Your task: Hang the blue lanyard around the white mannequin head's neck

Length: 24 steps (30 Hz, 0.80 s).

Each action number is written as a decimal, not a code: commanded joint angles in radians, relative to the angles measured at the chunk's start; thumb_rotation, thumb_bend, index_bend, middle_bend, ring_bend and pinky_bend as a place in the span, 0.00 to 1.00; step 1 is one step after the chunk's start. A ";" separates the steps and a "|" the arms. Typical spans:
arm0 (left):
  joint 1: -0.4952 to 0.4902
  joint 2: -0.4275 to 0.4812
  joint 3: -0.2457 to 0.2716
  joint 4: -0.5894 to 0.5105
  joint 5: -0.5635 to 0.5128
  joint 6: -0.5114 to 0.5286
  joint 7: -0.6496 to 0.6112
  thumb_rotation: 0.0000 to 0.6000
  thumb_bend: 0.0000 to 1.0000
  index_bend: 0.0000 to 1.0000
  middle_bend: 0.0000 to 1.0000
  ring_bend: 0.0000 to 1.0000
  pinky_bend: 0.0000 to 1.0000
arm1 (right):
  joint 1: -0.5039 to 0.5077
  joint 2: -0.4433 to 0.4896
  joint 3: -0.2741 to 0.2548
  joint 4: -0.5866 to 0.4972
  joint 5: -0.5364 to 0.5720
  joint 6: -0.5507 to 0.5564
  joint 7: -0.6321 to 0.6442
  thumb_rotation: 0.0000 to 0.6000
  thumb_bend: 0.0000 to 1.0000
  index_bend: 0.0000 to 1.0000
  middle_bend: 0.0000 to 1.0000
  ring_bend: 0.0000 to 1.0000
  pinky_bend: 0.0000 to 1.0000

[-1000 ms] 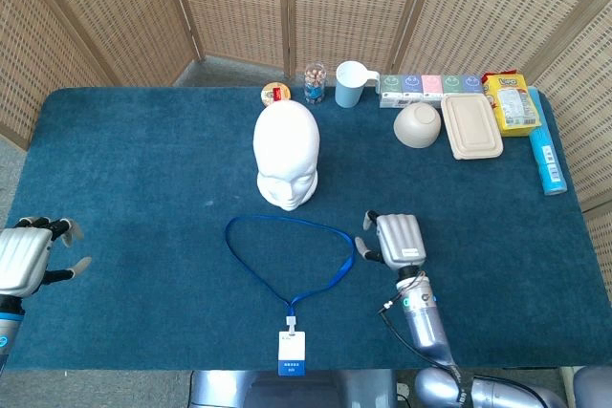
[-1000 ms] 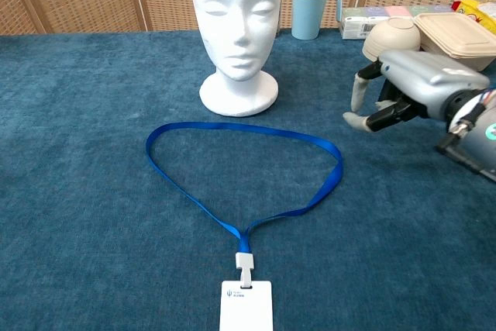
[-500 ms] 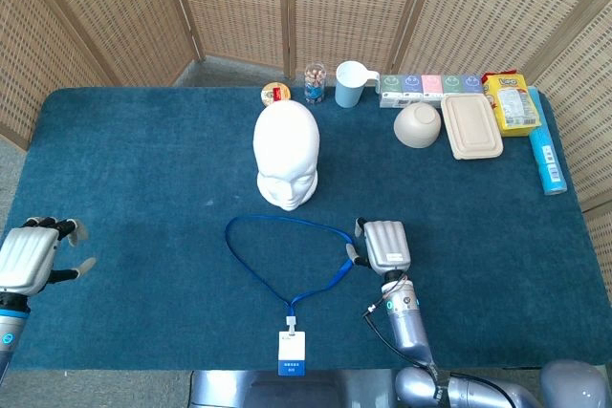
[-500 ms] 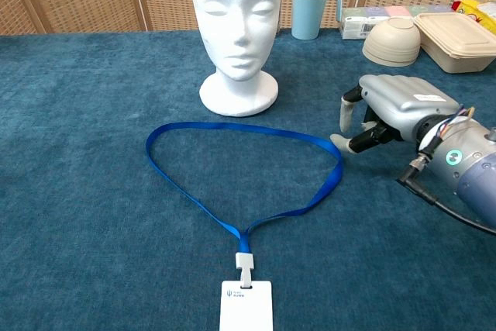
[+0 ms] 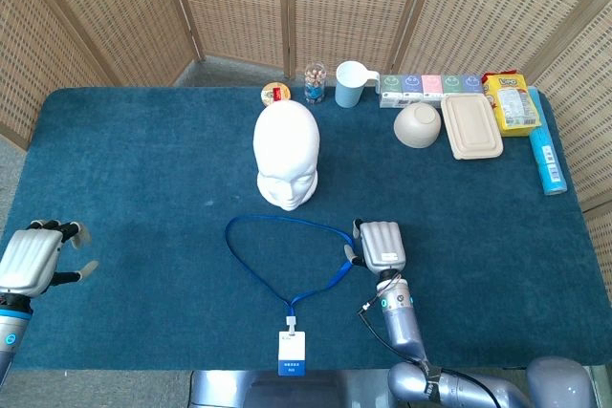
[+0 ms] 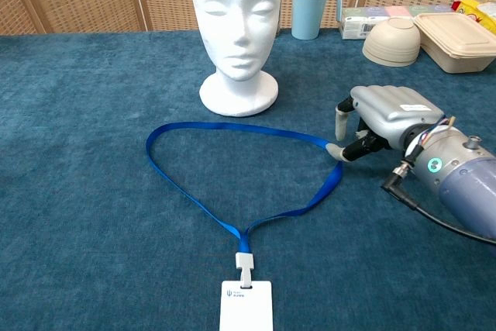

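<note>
Tabletop: blue lanyard [image 6: 232,180] beside right hand [image 6: 380,118]

I see the mannequin head [image 5: 286,153] upright near the middle of the counter [image 5: 143,169]. The lanyard [image 5: 277,246] lies looped in front of it, its badge [image 5: 291,353] nearest me. My right robot hand [image 5: 379,246] rests at the loop's right edge; my left robot hand [image 5: 33,257] sits at the counter's front-left corner. A cup [image 5: 350,83] and bowl [image 5: 418,125] stand behind, right.
</note>
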 commanded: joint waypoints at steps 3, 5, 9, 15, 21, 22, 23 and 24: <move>-0.001 0.000 0.002 0.004 -0.002 -0.001 -0.005 0.78 0.20 0.48 0.54 0.44 0.36 | 0.010 -0.012 0.004 0.016 0.011 -0.006 -0.010 0.68 0.39 0.48 1.00 1.00 1.00; 0.000 0.000 0.004 0.006 -0.003 -0.002 -0.006 0.78 0.20 0.48 0.54 0.44 0.36 | 0.014 -0.015 0.007 0.022 0.017 -0.009 -0.014 0.68 0.39 0.48 1.00 1.00 1.00; -0.001 0.000 0.006 0.007 -0.006 -0.005 -0.009 0.78 0.20 0.48 0.54 0.44 0.36 | 0.021 -0.022 0.008 0.034 0.025 -0.014 -0.021 0.68 0.39 0.48 1.00 1.00 1.00; -0.001 -0.001 0.009 0.011 -0.009 -0.006 -0.014 0.78 0.20 0.48 0.54 0.44 0.36 | 0.028 -0.031 0.009 0.053 0.040 -0.025 -0.028 0.68 0.39 0.48 1.00 1.00 1.00; -0.002 0.000 0.011 0.012 -0.009 -0.006 -0.014 0.78 0.20 0.47 0.53 0.44 0.36 | 0.035 -0.036 0.010 0.075 0.045 -0.028 -0.029 0.68 0.39 0.48 1.00 1.00 1.00; -0.003 -0.001 0.012 0.012 -0.009 -0.007 -0.014 0.78 0.20 0.47 0.53 0.44 0.36 | 0.035 -0.037 0.010 0.077 0.044 -0.028 -0.028 0.69 0.39 0.48 1.00 1.00 1.00; -0.003 -0.001 0.012 0.012 -0.009 -0.008 -0.014 0.78 0.20 0.47 0.53 0.44 0.36 | 0.036 -0.038 0.010 0.080 0.044 -0.028 -0.027 0.68 0.39 0.49 1.00 1.00 1.00; -0.004 -0.002 0.013 0.012 -0.009 -0.008 -0.013 0.77 0.20 0.47 0.53 0.44 0.36 | 0.036 -0.038 0.009 0.083 0.044 -0.029 -0.028 0.68 0.39 0.49 1.00 1.00 1.00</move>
